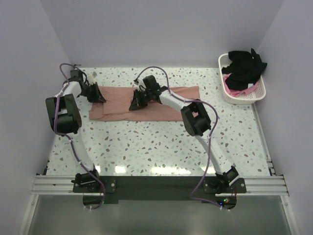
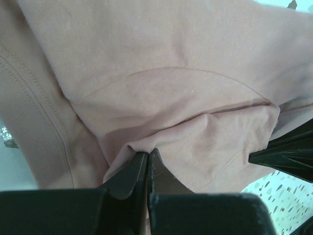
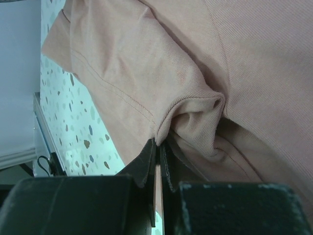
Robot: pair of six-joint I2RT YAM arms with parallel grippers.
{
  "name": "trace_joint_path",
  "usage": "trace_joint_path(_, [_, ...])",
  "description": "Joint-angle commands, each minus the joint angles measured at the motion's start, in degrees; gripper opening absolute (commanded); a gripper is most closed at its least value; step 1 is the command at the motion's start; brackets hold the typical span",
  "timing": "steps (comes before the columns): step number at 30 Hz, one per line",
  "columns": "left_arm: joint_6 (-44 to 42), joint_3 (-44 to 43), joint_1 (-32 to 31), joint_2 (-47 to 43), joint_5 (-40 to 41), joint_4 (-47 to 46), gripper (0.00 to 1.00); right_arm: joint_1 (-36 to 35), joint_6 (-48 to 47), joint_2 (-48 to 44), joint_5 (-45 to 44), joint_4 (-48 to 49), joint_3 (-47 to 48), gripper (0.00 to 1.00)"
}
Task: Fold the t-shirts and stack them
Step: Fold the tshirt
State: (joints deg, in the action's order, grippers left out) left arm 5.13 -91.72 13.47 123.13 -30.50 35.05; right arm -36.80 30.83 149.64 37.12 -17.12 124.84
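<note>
salmon t-shirt [image 1: 115, 107] near counter [image 1: 156, 147] far edge | left hand [image 1: 100, 97], right hand [image 1: 135, 105] pinch it | basket [image 1: 244, 101]: black t-shirt [image 1: 246, 68] over pink t-shirt [image 1: 234, 91]

Pale lilac walls [image 1: 161, 29]; speckled white terrazzo table [image 1: 146, 147].

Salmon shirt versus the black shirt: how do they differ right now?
The salmon shirt lies partly folded on the table; the black shirt sits bunched in the white basket at the far right. The salmon shirt is pinched by the left gripper and the right gripper; the black shirt is touched by neither. Colour differs too: dusty pink against black. Both are soft cloth, and neither is stacked yet.
</note>
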Motion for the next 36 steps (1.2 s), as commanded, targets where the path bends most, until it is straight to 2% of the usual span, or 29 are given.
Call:
trace_joint_path(1, [-0.8, -2.8, 0.5, -0.5, -2.5, -2.5, 0.0, 0.1, -0.9, -0.8, 1.5, 1.0, 1.0, 0.0])
trace_joint_path(9, [-3.5, -6.1, 0.2, -1.6, -3.3, -3.2, 0.0, 0.1, -0.2, -1.0, 1.4, 1.9, 1.0, 0.0])
trace_joint_path(21, [-4.6, -10.6, -0.5, 2.5, -3.3, -1.8, 0.0, 0.1, 0.3, -1.4, 0.8, 2.6, 0.8, 0.0])
trace_joint_path(22, [-4.5, -10.7, -0.5, 2.9, -3.2, -1.8, 0.02, 0.1, 0.2, -1.5, 0.8, 2.4, 0.8, 0.0])
trace_joint_path(25, [-4.5, -10.8, -0.4, 3.3, -2.1, -1.7, 0.19, 0.1, -0.2, -1.2, 0.4, 2.2, 0.8, 0.0])
trace_joint_path(26, [-4.5, -10.8, -0.3, 3.2, -2.1, -1.7, 0.26, 0.1, -0.3, -1.1, 0.5, 2.1, 0.8, 0.05])
trace_joint_path(27, [-4.6, -10.7, -0.4, 3.1, -2.3, -1.6, 0.29, 0.1, -0.3, -1.2, 0.4, 1.8, 0.8, 0.12])
trace_joint_path(28, [-4.7, -10.6, -0.2, 2.6, -2.3, -1.6, 0.31, 0.1, -0.5, -1.0, 0.3, 1.6, 0.8, 0.24])
trace_joint_path(31, [-4.9, -9.6, 0.3, 1.0, -2.3, -1.6, 0.34, 0.2, -0.9, -1.8, 0.3, 0.8, 0.6, 0.35])
trace_joint_path(36, [-9.7, -7.9, 0.9, -3.2, -3.2, -0.2, 0.37, 2.0, -3.1, -4.9, 0.7, -2.8, 0.1, 0.41])
